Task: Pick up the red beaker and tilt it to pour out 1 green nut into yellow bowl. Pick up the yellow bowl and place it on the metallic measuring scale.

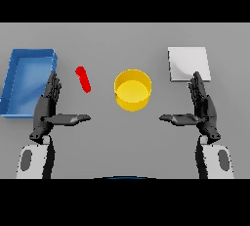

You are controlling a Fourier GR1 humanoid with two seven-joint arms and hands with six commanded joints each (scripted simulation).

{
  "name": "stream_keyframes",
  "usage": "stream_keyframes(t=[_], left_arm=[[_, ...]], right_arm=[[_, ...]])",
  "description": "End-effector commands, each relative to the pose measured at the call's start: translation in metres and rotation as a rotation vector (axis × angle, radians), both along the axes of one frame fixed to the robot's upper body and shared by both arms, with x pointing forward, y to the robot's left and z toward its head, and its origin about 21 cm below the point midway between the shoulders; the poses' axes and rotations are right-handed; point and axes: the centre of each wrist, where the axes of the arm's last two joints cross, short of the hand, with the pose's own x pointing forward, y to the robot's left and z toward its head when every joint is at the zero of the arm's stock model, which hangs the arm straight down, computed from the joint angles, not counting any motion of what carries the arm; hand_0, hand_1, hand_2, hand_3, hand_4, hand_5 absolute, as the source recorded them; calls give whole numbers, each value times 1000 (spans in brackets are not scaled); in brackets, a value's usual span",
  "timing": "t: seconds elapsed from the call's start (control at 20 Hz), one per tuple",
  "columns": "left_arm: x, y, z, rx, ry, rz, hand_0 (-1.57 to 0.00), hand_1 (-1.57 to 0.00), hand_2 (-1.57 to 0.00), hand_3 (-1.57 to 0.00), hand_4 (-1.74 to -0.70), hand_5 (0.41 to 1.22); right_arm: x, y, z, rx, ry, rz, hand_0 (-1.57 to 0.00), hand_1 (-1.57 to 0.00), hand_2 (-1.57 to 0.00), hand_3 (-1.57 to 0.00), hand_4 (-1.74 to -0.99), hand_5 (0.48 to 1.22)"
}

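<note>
Between both hands: yellow bowl (pixel 132 90), red beaker (pixel 83 79) near left hand (pixel 48 108); right hand (pixel 202 108); fingers straight, empty.

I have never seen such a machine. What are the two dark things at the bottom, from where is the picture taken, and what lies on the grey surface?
The picture looks down from the robot's head at a grey table. The dark things are its hands: the left hand and the right hand, both open, holding nothing. On the table lie a small red beaker, a yellow bowl, a blue tray on the left and a pale square measuring scale on the right.
</note>
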Motion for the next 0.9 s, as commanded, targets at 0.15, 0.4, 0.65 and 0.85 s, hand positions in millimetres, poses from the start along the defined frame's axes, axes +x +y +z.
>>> stream_keyframes(t=[0.15,0.4,0.65,0.85], left_arm=[[-5,-3,-1,-2,-6,-2,1,1,1,1,-1141,660],[-40,-6,14,157,-85,-80,1,1,1,1,-1144,660],[-42,-11,27,195,-19,-110,1,1,1,1,-1139,652],[-22,-12,17,211,38,-118,1,1,1,1,-1137,647]], right_arm=[[1,3,0,1,0,1,1,1,1,1,-1071,578],[-20,6,6,-292,-157,27,1,1,1,1,-1066,576],[-23,10,14,-321,-146,48,1,1,1,1,-1118,600],[-20,9,19,-279,-155,83,1,1,1,1,-1180,627]])
